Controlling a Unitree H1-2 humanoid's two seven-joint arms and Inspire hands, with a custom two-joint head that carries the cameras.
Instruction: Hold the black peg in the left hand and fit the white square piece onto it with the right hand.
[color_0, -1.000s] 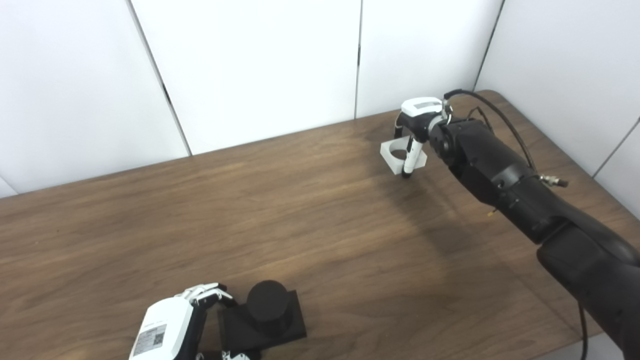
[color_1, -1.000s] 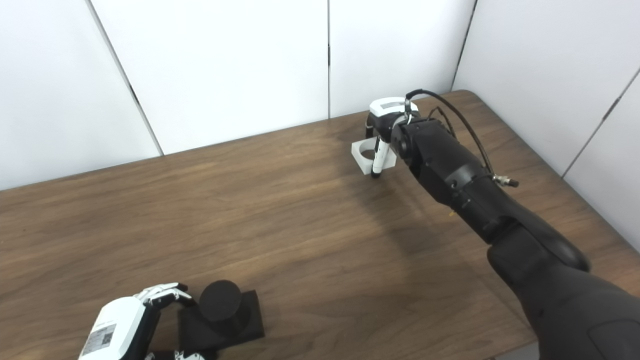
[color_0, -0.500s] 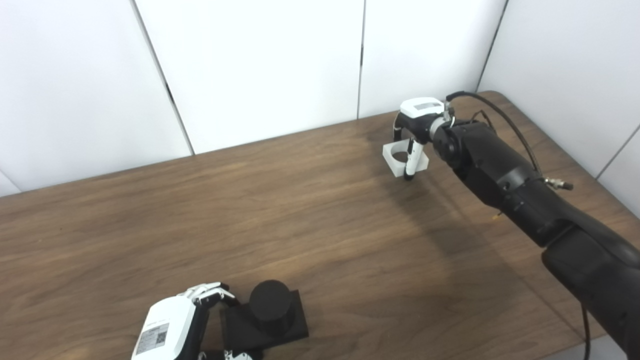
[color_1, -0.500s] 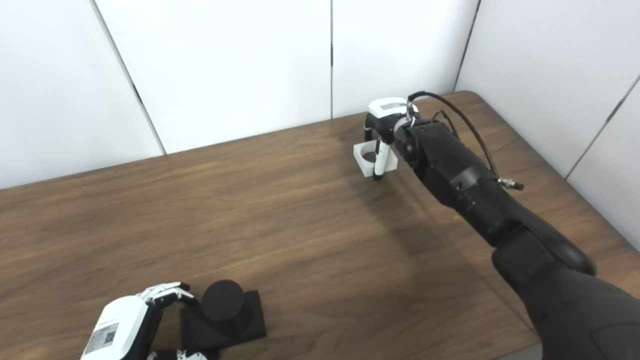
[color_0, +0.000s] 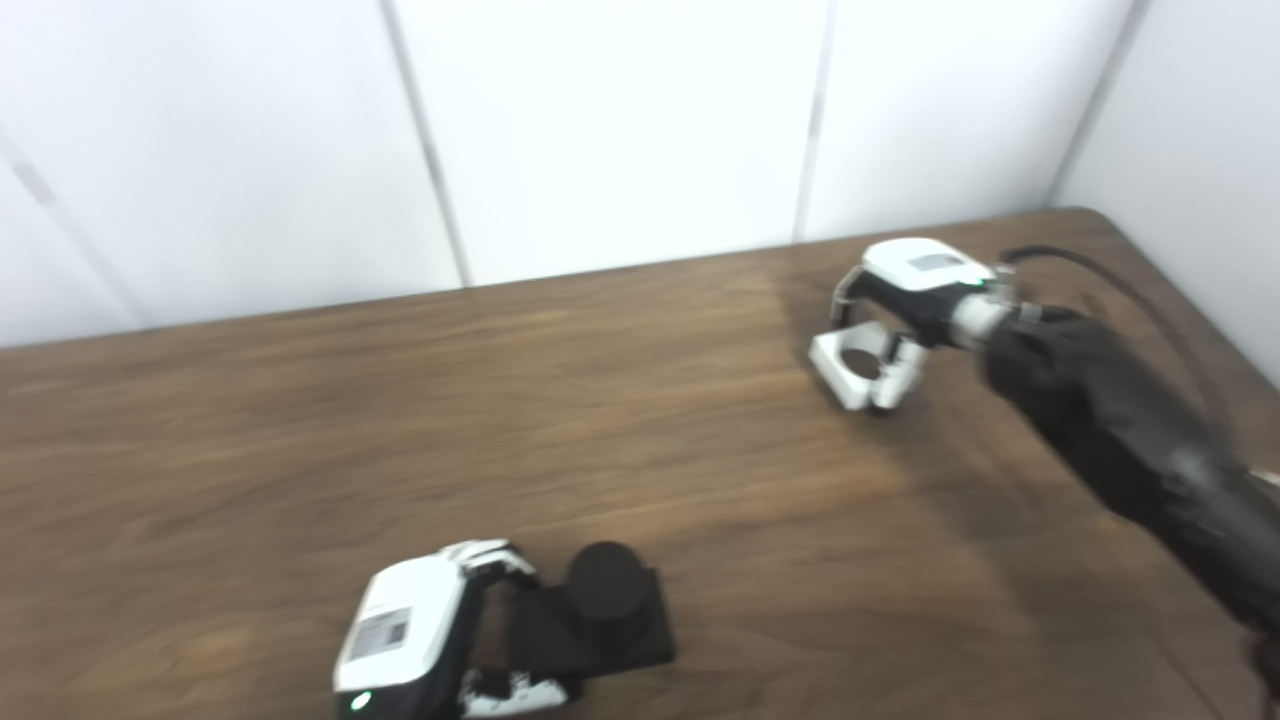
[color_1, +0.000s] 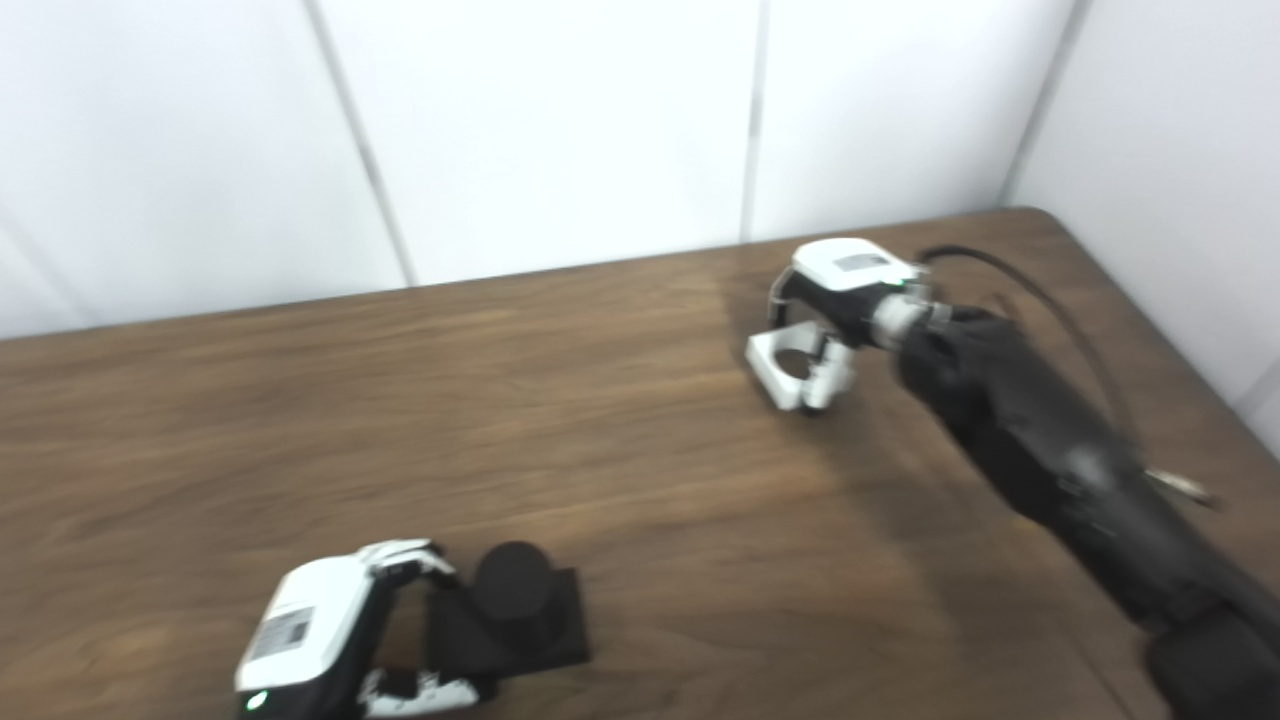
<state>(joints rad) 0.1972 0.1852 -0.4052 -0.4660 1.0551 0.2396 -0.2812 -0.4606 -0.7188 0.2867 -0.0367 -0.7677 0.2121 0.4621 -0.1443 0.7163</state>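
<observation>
The black peg (color_0: 605, 598), a short cylinder on a square black base, sits on the wooden table (color_0: 300, 420) near the front edge. My left hand (color_0: 415, 632) is at the base's left side, fingers curled over its far corner and thumb at its near edge, part open. Far right, the white square piece (color_0: 862, 366) with a round hole hangs tilted in my right hand (color_0: 915, 285), with fingers behind it and the thumb (color_0: 905, 362) on its near side. The picture is blurred.
White wall panels (color_0: 600, 130) stand behind the table's far edge. The table's right corner (color_0: 1090, 215) lies just beyond my right hand, and a black cable (color_0: 1130, 285) loops over the right forearm.
The camera has swung, shifting the whole picture right and blurring it. The white piece now sits tilted in my right hand's fingers. My left hand stays at the peg's base.
</observation>
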